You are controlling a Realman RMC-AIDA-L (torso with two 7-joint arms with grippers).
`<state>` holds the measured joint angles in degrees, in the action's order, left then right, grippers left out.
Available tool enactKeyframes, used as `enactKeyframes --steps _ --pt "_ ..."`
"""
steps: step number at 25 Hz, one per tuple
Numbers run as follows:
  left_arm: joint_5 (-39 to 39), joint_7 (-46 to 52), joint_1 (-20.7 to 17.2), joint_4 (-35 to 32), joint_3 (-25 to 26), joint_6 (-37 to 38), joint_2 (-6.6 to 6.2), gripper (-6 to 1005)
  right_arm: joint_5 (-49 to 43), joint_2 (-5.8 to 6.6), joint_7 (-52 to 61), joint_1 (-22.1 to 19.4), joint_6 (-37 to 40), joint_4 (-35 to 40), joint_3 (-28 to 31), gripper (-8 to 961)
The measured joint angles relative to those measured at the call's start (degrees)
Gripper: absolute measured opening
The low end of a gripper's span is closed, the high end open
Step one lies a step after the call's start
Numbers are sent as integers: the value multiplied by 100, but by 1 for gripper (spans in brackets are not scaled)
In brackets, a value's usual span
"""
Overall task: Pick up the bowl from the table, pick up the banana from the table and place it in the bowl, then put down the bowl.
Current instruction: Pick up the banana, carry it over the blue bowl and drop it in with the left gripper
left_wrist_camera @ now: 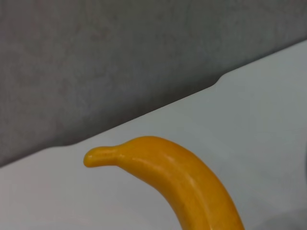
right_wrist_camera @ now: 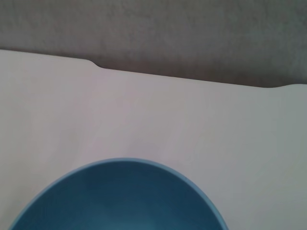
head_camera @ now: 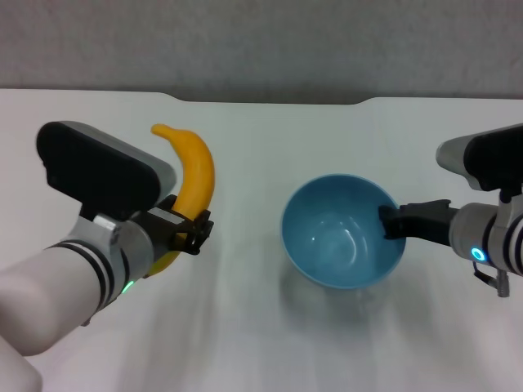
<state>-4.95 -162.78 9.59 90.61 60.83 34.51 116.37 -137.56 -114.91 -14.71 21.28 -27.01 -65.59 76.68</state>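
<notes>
The light-blue bowl (head_camera: pixel 339 233) is right of centre over the white table (head_camera: pixel 245 343), with a soft shadow on the table below it. My right gripper (head_camera: pixel 392 222) is shut on the bowl's right rim, one finger inside. The bowl is empty; its far rim shows in the right wrist view (right_wrist_camera: pixel 120 191). The yellow-orange banana (head_camera: pixel 196 175) is at the left. My left gripper (head_camera: pixel 189 233) is shut on its near part, and its tip points away from me. The banana also shows in the left wrist view (left_wrist_camera: pixel 182 177). The banana is apart from the bowl, to its left.
The table's far edge has a shallow notch (head_camera: pixel 270 100) with a grey wall behind it. Bare tabletop lies between the two grippers and in front of the bowl.
</notes>
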Motion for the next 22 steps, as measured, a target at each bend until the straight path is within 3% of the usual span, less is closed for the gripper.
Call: enactKeyframes --steps 13,20,22 --pt "-1053 -2 -45 533 -148 435 -1 509 1481 -14 -873 743 -43 896 -117 29" --pt "-2243 -4 -46 572 -508 571 -5 512 1700 -23 -1058 1148 -50 1338 -163 28" --pt "-2232 136 -48 566 -508 505 13 513 1706 -23 -1062 1213 -32 1376 -163 28"
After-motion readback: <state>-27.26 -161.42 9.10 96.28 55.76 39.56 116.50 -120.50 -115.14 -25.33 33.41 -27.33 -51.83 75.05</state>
